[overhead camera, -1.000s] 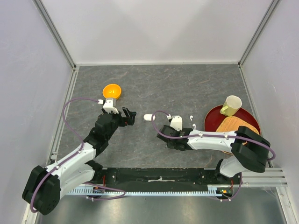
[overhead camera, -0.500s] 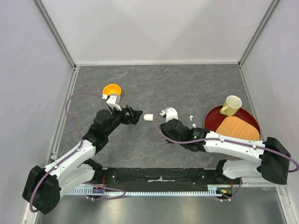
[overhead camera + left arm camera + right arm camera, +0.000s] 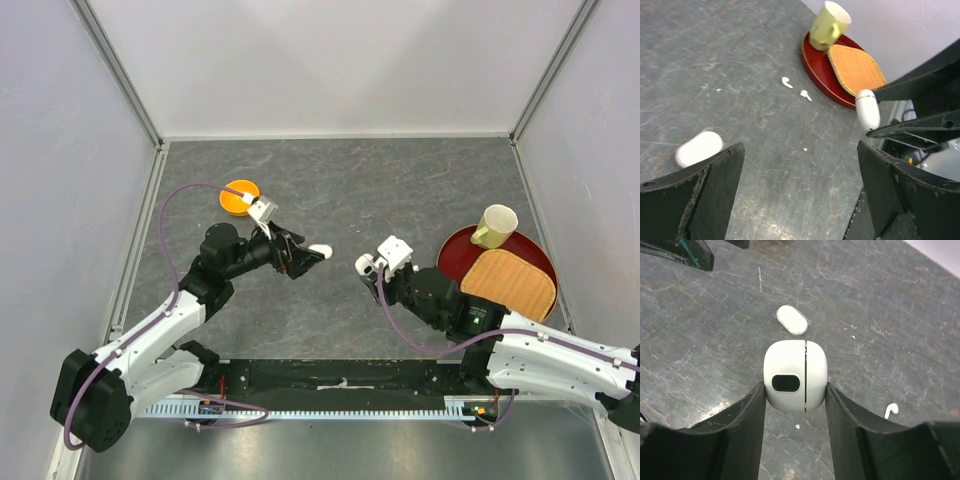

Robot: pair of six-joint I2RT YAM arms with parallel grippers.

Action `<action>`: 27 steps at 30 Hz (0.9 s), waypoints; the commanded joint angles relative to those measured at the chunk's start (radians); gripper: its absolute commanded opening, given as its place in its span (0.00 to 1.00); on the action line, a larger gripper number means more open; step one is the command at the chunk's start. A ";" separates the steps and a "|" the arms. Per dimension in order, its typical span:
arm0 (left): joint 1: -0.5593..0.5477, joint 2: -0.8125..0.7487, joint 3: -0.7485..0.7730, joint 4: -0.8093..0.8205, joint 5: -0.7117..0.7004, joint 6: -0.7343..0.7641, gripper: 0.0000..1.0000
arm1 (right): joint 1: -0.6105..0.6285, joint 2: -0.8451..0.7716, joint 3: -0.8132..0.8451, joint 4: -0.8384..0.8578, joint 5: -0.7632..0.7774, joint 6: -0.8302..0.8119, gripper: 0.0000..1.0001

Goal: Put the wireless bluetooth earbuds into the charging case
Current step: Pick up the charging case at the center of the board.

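Swung in on the loose white case (image 3: pixel 699 148) with left gripper (image 3: pixel 800 149) gaping wide; rose almost straight up with right gripper (image 3: pixel 795 390) clamped on closed charging case (image 3: pixel 795 371).

Slate-grey tabletop boxed in by pale walls

The tabletop (image 3: pixel 400 190) is dark grey with lighter veins like stone, and matt; a plain whitish back wall (image 3: pixel 330 60) closes it at 12 o'clock; a left wall (image 3: pixel 60 200) with a faint lilac tint stands at 9 o'clock, and a right wall (image 3: pixel 600 170) like it at 3 o'clock; slim aluminium posts (image 3: pixel 120 75) run up the far corners, at about 11 and 1 o'clock; a black mounting plate (image 3: pixel 400 375) edged by a silver slotted rail lies along the near side at 6 o'clock; the light is even and diffuse, the shadows faint.
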 commanded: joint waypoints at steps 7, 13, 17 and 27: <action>0.004 0.168 0.113 0.081 0.345 -0.062 0.99 | 0.002 -0.026 -0.031 0.101 -0.113 -0.208 0.00; -0.030 0.206 0.143 0.096 0.357 -0.084 0.99 | 0.002 0.014 -0.016 0.104 -0.111 -0.248 0.00; -0.067 0.257 0.183 0.064 0.341 -0.073 0.99 | 0.002 0.023 -0.013 0.108 -0.096 -0.251 0.00; -0.142 0.401 0.281 0.019 0.312 -0.078 0.97 | 0.004 0.008 -0.017 0.165 -0.097 -0.242 0.00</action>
